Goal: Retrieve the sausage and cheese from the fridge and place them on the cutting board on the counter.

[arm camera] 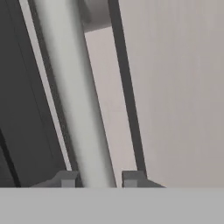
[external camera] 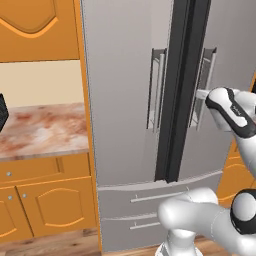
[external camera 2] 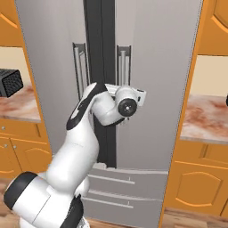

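Note:
The grey fridge (external camera: 125,100) (external camera 2: 156,67) stands with both upper doors closed. My gripper (arm camera: 97,179) is at the right door's vertical bar handle (arm camera: 74,87) (external camera: 204,75) (external camera 2: 124,62), about mid-height. In the hand view the bar runs between my two fingertips (arm camera: 65,178), which are shut on it from both sides. From the left base view my hand (external camera: 201,94) reaches the handle from the right. The sausage and the cheese are hidden behind the closed doors. The cutting board is out of view.
The pink marbled counter (external camera: 40,130) (external camera 2: 205,118) runs on both sides of the fridge over orange cabinets (external camera: 45,205). A dark boxy appliance (external camera 2: 11,82) sits on the left counter. The left door handle (external camera: 156,85) and the fridge drawers (external camera 2: 116,187) are close by.

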